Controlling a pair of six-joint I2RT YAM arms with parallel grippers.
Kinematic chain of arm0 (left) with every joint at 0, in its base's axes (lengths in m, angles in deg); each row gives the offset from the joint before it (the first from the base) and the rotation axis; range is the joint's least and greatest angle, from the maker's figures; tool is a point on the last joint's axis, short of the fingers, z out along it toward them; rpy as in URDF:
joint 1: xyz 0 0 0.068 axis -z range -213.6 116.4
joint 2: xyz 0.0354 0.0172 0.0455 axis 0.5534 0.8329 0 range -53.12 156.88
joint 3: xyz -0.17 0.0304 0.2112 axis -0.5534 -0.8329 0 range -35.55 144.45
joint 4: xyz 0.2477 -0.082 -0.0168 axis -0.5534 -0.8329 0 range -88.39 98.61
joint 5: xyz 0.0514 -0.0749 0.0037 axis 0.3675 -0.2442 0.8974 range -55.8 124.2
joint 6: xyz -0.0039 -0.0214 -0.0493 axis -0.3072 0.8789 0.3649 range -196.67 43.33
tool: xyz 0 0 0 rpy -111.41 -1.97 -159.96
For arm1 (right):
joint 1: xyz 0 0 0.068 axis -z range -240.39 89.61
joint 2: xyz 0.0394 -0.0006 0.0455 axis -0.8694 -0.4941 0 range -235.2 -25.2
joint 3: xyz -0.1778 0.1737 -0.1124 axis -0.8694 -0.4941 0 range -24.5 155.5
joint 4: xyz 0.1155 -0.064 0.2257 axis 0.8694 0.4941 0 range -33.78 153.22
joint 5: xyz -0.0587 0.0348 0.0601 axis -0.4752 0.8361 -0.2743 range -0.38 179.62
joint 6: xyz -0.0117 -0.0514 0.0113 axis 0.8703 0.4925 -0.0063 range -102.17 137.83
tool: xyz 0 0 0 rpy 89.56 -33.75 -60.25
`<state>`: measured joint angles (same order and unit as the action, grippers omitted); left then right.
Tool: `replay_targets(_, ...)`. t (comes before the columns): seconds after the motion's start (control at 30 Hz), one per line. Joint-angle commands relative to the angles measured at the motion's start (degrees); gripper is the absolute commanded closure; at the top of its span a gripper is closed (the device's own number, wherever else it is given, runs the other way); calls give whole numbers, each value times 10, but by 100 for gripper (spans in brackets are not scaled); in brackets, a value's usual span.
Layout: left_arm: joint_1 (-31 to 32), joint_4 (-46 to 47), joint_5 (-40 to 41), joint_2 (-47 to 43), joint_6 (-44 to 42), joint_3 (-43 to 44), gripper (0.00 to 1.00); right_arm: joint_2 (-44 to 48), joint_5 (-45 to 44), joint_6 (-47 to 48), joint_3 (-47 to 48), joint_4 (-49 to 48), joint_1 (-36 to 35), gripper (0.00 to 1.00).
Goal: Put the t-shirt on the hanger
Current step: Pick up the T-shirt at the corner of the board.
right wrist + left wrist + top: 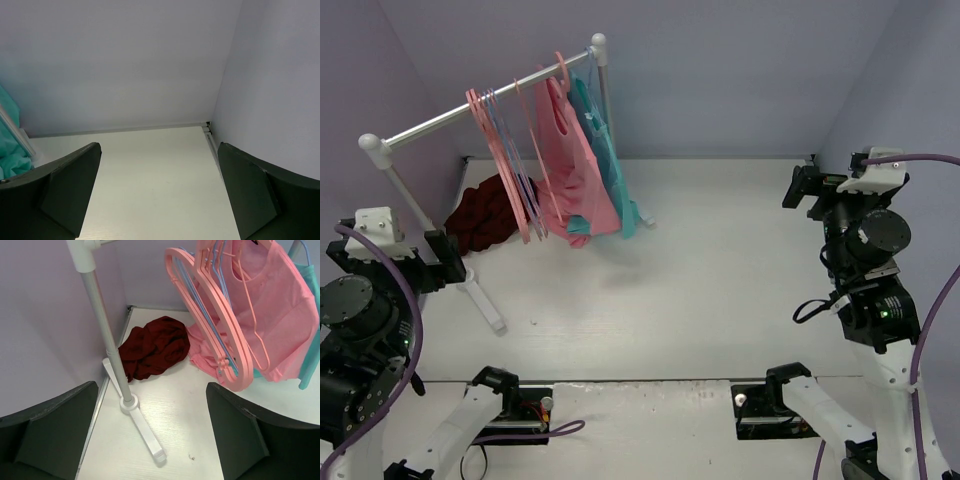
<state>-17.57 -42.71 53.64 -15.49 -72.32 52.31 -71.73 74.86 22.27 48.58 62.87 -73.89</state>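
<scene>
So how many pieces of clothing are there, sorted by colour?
Dark maroon t-shirt, crumpled on the table: 1
Pink garment, hanging on the rail: 1
Teal garment, hanging on the rail: 1
Total: more than 3, with more pink and teal cloth on the table under the rail

The crumpled dark maroon soft-fabric t-shirt [155,347] is totally plain, no print. The thin salmon-pink plastic hangers have a couple of skinny lavender-tinted hangers [220,277] mixed in. The hanging pink cloth garment [272,315] is solid, and the teal cloth garment [311,335] is too. The white table [180,430] has faint grain, and the smooth walls [125,60] are pale lilac.
</scene>
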Motion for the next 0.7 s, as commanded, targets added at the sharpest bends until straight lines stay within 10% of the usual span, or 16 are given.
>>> replay_targets(0.0,2,21,-9,30,23,-11,15,-5,-10,1,-6,-54,-3,0)
replay_targets(0.67,-13,226,80,122,98,-235,28,28,64,23,-73,-58,-8,0)
